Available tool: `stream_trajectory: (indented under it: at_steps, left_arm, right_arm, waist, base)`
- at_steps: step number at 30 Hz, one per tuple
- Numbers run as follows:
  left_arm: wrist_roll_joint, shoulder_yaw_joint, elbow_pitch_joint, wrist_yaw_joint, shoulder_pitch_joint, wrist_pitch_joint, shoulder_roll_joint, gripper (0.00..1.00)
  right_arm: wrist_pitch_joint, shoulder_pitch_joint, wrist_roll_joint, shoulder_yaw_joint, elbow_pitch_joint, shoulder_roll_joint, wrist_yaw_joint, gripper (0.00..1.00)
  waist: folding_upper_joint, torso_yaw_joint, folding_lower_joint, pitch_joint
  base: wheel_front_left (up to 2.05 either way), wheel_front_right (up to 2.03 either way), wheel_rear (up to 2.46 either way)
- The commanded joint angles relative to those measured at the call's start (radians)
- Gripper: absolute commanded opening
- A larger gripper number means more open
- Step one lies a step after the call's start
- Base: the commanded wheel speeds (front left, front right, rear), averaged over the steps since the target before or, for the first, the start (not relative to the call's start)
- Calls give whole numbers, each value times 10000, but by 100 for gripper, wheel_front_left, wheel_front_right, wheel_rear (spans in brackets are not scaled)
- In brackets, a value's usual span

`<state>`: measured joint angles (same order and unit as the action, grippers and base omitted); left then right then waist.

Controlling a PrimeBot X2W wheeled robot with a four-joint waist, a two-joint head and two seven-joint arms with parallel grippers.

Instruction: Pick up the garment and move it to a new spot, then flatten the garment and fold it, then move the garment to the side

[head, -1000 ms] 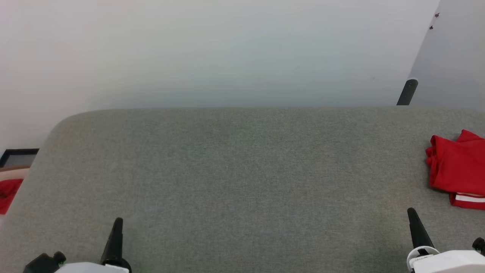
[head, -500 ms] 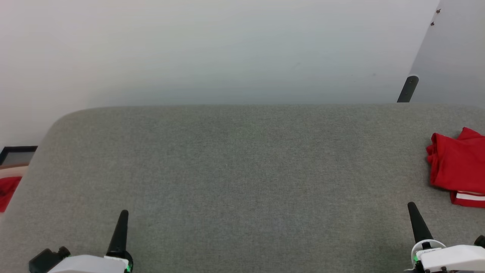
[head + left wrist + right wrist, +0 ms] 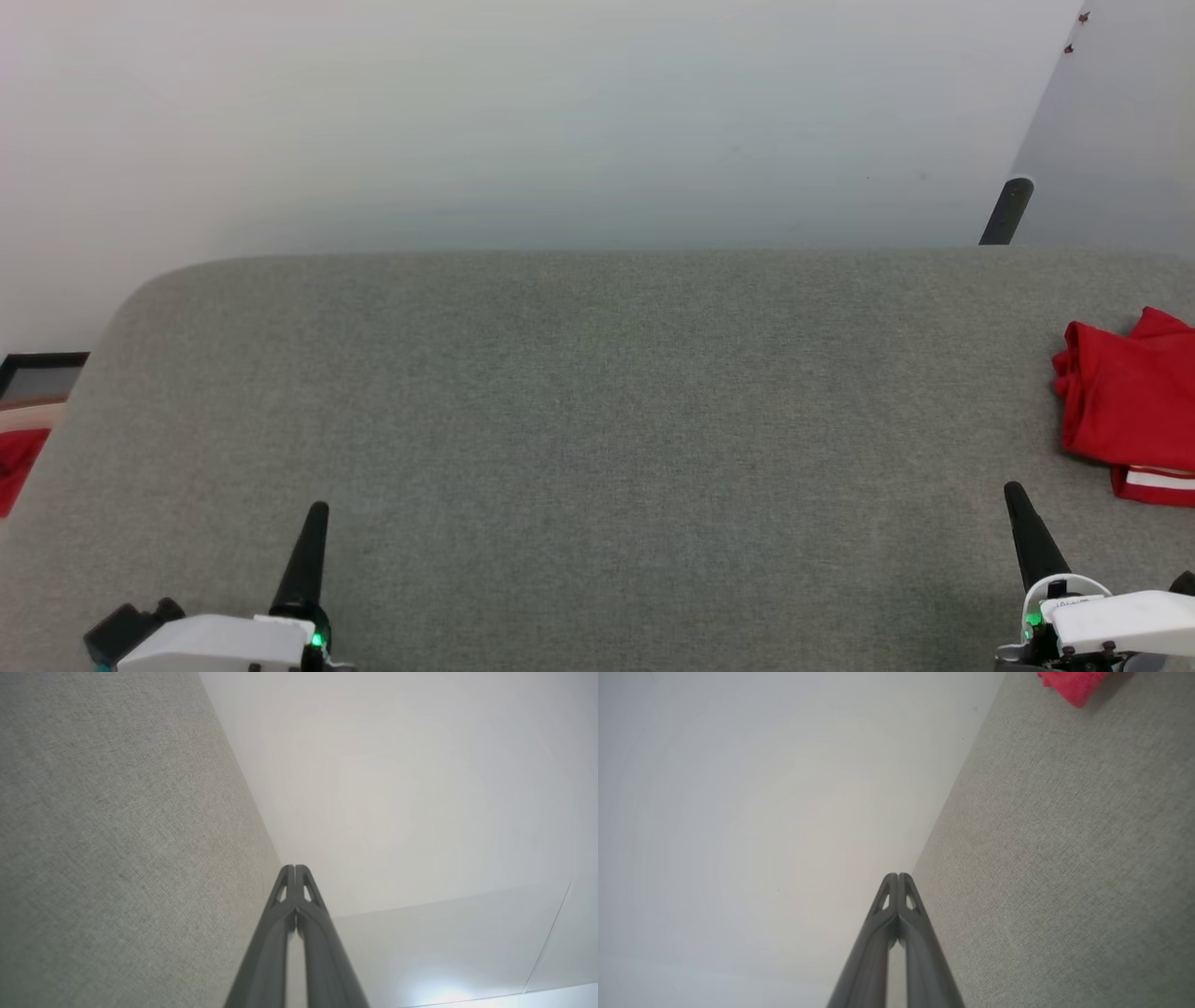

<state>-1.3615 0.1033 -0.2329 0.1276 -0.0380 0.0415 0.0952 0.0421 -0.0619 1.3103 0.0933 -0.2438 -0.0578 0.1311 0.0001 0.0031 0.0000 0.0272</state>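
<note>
Left pincer [image 3: 317, 515] and right pincer [image 3: 1014, 495], shut and empty, have edged forward; approaching shut could shove the garment [image 3: 1120, 401] aside.

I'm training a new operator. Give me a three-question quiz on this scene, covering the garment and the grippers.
1. True or false: the garment lies at the middle of the table.
2. Which is nearer the garment? A) left gripper B) right gripper
3. Fill in: both grippers' jaws are ____.
Key: 1 false, it lies at the table's right side; 2 B; 3 shut.
</note>
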Motion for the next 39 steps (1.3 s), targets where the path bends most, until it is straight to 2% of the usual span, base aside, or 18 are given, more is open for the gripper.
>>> stream_trajectory:
  at_steps: [1, 39]
  left_arm:
    - [-255, 48, 36, 40, -230, 73, -26, 0]
    - [-2524, 127, -139, 55, -775, 761, -473, 0]
  right_arm:
    - [81, -198, 335, 63, 46, 14, -4, 0]
    - [754, -517, 3039, 227, -12, 97, -5, 0]
  waist:
    - [-1, -2, 0, -18]
    - [-1, -31, 0, -302]
  base:
    - [0, 0, 0]
    - [0, 0, 0]
